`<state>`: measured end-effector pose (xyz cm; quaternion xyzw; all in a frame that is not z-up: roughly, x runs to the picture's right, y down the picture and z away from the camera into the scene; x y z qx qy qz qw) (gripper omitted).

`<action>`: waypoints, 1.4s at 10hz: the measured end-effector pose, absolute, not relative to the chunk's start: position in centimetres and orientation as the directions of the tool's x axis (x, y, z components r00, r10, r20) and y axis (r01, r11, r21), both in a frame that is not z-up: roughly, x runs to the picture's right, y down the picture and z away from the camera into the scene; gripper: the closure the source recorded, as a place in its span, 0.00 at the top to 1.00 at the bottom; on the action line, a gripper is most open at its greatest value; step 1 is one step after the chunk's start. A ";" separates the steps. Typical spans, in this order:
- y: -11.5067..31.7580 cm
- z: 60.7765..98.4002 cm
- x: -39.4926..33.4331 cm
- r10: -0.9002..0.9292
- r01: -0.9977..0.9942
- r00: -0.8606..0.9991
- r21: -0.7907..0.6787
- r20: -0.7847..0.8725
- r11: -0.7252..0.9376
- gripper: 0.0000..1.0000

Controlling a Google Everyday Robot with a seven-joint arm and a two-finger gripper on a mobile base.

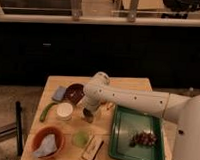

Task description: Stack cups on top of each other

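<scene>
A small dark cup stands near the middle of the wooden table. A white cup stands just to its left. A pale green cup stands nearer the front edge. My gripper hangs from the white arm, which reaches in from the right. It is directly over the dark cup and partly hides it. Whether it is touching the cup cannot be told.
A dark brown bowl and a blue sponge lie behind the cups. A green vegetable lies at the left. An orange bowl with a cloth sits front left. A small box lies at the front. A green tray holding dark food is on the right.
</scene>
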<state>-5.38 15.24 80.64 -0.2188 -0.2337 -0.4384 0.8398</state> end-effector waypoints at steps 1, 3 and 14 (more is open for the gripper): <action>15.2 81.1 -5.4 -0.645 0.854 0.484 -0.157 0.591 0.497 0.80; 15.2 81.7 -5.5 -0.656 0.872 0.455 -0.152 0.602 0.465 0.80; 15.2 81.2 -3.5 -0.672 0.893 0.430 -0.176 0.603 0.414 0.00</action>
